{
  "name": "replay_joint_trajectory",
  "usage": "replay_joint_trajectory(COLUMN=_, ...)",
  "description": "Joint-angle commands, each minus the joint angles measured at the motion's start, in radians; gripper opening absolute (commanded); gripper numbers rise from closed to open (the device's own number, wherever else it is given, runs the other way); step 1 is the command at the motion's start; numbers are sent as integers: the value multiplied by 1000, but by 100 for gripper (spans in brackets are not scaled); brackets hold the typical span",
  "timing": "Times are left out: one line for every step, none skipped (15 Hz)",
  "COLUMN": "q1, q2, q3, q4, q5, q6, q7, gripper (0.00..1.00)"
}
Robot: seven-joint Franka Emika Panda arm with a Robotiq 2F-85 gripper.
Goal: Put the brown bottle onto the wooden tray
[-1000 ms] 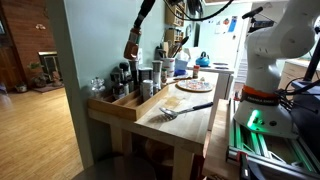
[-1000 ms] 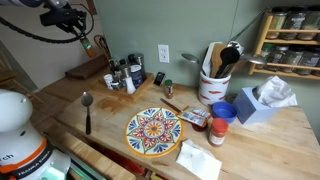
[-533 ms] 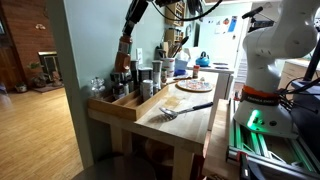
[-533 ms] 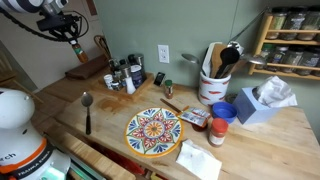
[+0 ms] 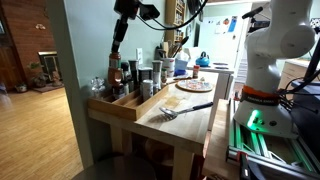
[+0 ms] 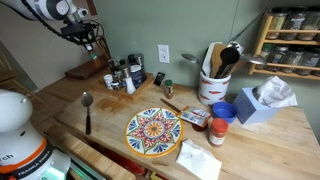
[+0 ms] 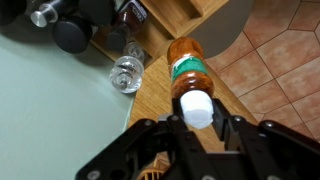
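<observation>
Brown bottle [image 7: 187, 62] hangs upright from the gripper [image 7: 197, 120], its white cap nearest the jaws in the wrist view and a green band around its amber body. The jaws are clamped on it at the cap, one on each side. Under the bottle runs a strip of pale wood; tile floor shows to one side. A clear glass jar [image 7: 127, 73] stands close by, and dark shakers [image 7: 70, 35] crowd just beyond it.

In an exterior view the gripper [image 5: 117, 55] comes down from above over the far end of the wooden tray [image 5: 128, 103], which lies along the wall-side edge of the tabletop [image 5: 190, 122]. Whether the bottle's base touches the tray I cannot tell.

In an exterior view a patterned plate [image 6: 153, 130] and a spoon [image 6: 87, 108] lie on the tabletop, well apart from the tray [image 6: 82, 72].
</observation>
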Motion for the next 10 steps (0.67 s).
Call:
replay_joint_trajectory(q1=-62, q2=94, q3=46, q4=74, q5=-61, q6=17, q7=35, gripper=8)
replay_joint_trajectory(q1=-71, q2=114, q3=52, q4=86, q5=-63, q6=20, q7=35, gripper=8)
replay_joint_trajectory(q1=-80, q2=132, q3=60, q4=97, q5=-78, q6=23, q7=45, gripper=8)
replay_joint_trajectory(q1=-89, q2=148, q3=66, q4=107, q5=-94, q6=25, q7=52, gripper=8)
replay_joint_trajectory(q1=-96, q2=163, q3=72, q4=116, q5=-104, q6=29, q7=59, gripper=8)
replay_joint_trajectory(q1=-103, q2=180, q3=78, q4=125, q5=-121, q6=33, q7=74, gripper=8)
replay_joint_trajectory(q1=-108, q2=196, q3=82, q4=134, q5=-140, q6=36, q7=86, gripper=8)
replay_joint_trajectory(q1=-112, q2=211, q3=86, q4=141, q5=-150, q6=45, q7=97, gripper=8)
replay_joint_trajectory(q1=-115, q2=225, q3=91, q4=147, q5=-160, q6=49, q7=109, gripper=8)
replay_joint_trajectory(q1=-118, q2=239, q3=95, q4=153, q5=-168, q6=50, q7=117, gripper=8)
